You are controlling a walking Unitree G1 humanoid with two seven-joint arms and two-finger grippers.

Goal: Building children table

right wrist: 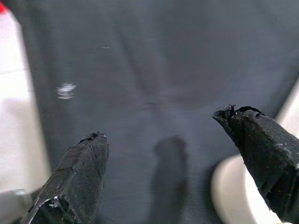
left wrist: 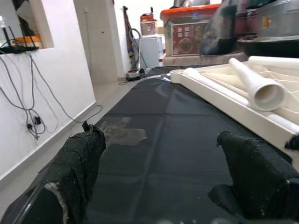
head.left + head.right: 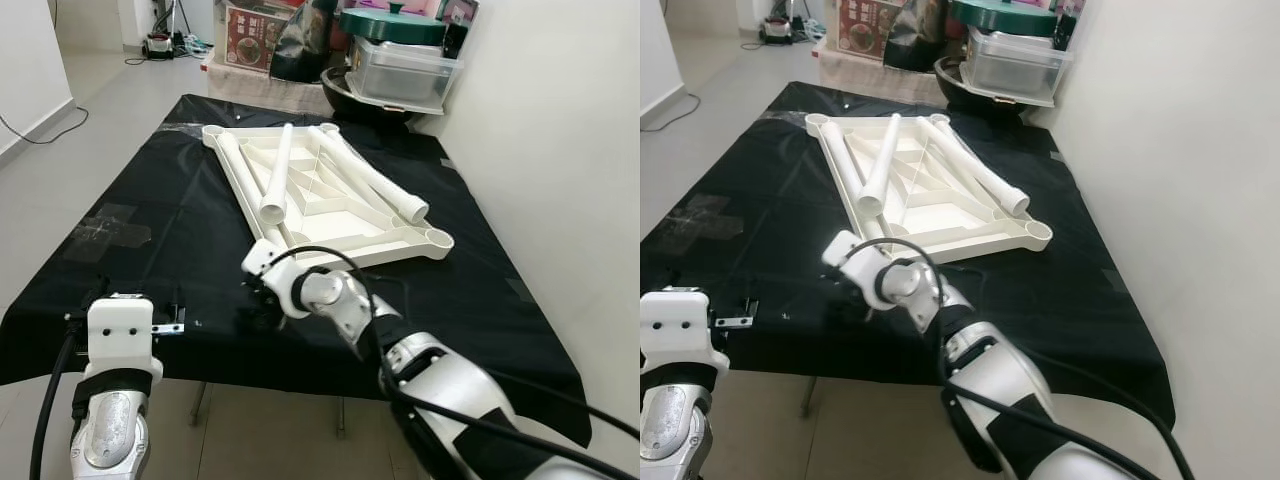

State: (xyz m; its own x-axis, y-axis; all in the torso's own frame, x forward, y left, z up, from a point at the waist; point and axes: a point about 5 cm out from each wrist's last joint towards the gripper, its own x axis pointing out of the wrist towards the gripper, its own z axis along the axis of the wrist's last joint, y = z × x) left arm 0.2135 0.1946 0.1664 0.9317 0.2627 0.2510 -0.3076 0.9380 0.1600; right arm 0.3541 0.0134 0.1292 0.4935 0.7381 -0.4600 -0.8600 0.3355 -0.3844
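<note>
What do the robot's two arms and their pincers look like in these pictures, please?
Both arms are silver metal with black bands and black cables along them. The left arm ends in a white block with two small dark holes, the right arm in a rounded white and silver wrist looped by cable. The left pincer and right pincer each have two thick, rough black fingers.

bright even light, blurred right-wrist view
</note>
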